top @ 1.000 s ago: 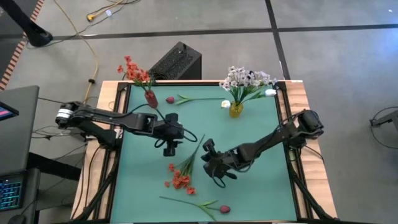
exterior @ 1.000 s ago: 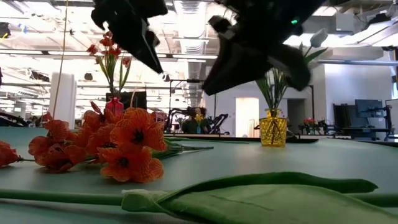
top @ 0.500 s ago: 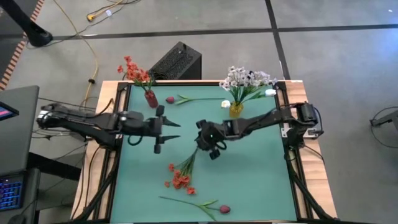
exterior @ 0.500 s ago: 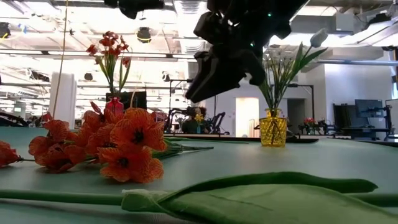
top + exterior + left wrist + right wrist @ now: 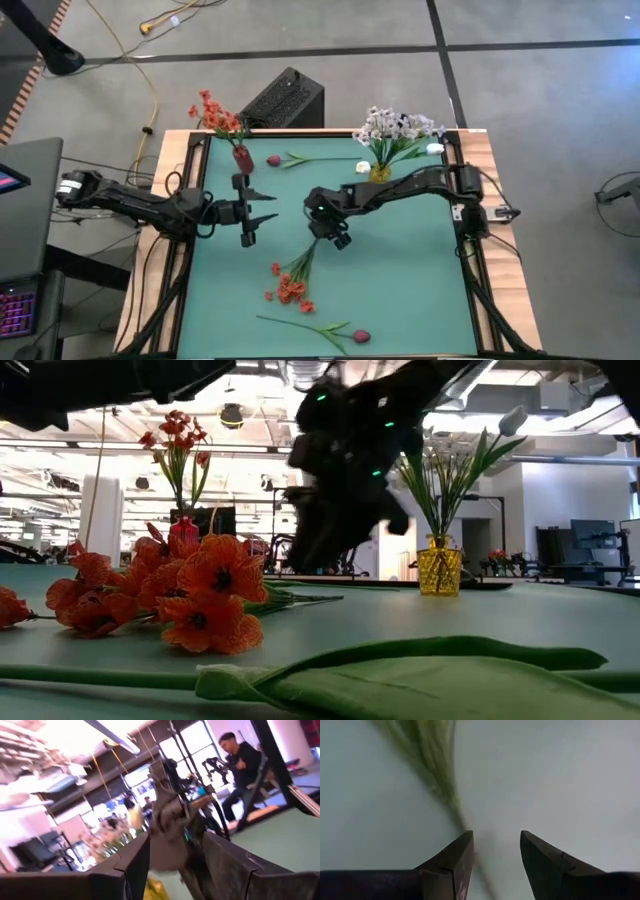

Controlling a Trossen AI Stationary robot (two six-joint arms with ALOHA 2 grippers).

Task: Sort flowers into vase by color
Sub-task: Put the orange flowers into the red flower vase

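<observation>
An orange-red flower spray (image 5: 289, 283) lies flat on the green table, its thin stem (image 5: 436, 775) running toward the table's middle. My right gripper (image 5: 328, 232) hovers open over that stem's free end, and the stem passes under the gap between the fingers (image 5: 495, 837) without touching them. In the low view my right gripper (image 5: 335, 480) shows as a dark blur above the table. My left gripper (image 5: 262, 210) stands open and level near the table's left side, with nothing between its fingers (image 5: 175, 852). The blossoms (image 5: 200, 600) rest on the mat.
At the far left a red vase (image 5: 243, 157) holds orange-red flowers. At the far right a yellow vase (image 5: 379, 176) holds white ones. A pink bud (image 5: 274, 160) lies between the vases. Another pink bud (image 5: 361, 337) on a leafy stem (image 5: 400, 665) lies near the front edge.
My left gripper has drawn back toward the table's left edge and tipped from pointing down to about level. My right gripper has swung toward the far edge and a little left, and now stands over the spray's stem end. The spray has not moved.
</observation>
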